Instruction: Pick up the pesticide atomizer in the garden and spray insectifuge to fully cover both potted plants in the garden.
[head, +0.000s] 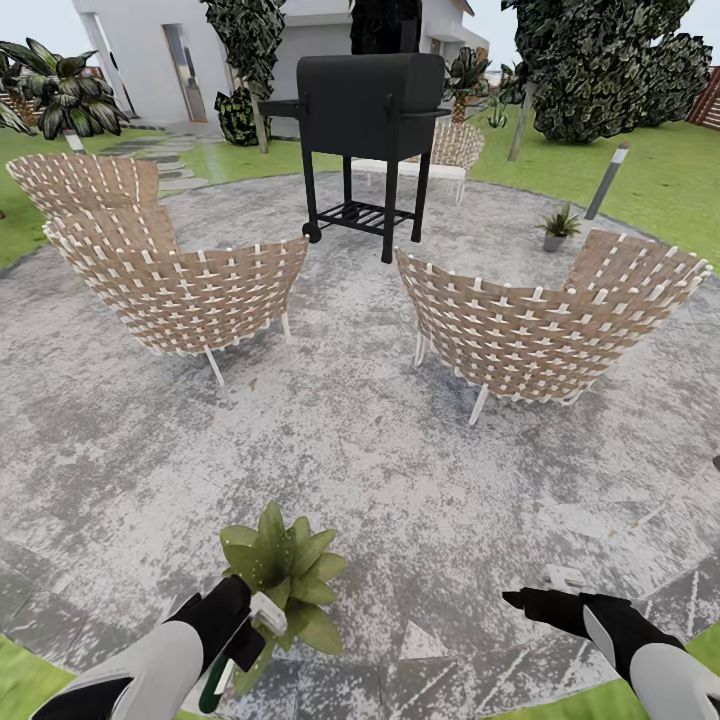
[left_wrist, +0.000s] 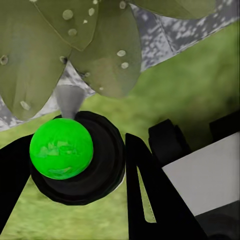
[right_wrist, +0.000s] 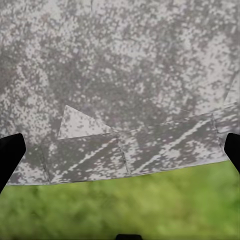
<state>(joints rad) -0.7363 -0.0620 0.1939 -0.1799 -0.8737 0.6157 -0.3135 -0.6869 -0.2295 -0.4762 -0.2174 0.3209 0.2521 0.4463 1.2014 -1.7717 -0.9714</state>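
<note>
- My left gripper (head: 262, 622) is clamping the pesticide atomizer (left_wrist: 75, 155), green dot showing on its dark head, nozzle aiming at the near potted plant (head: 285, 575) at the patio's (head: 350, 450) near edge; droplets are sitting on its leaves.
- Second potted plant (head: 558, 228) is standing at the patio's far right edge.
- My right gripper (head: 545, 595) is hanging released over paving near the lawn (right_wrist: 120, 210).
</note>
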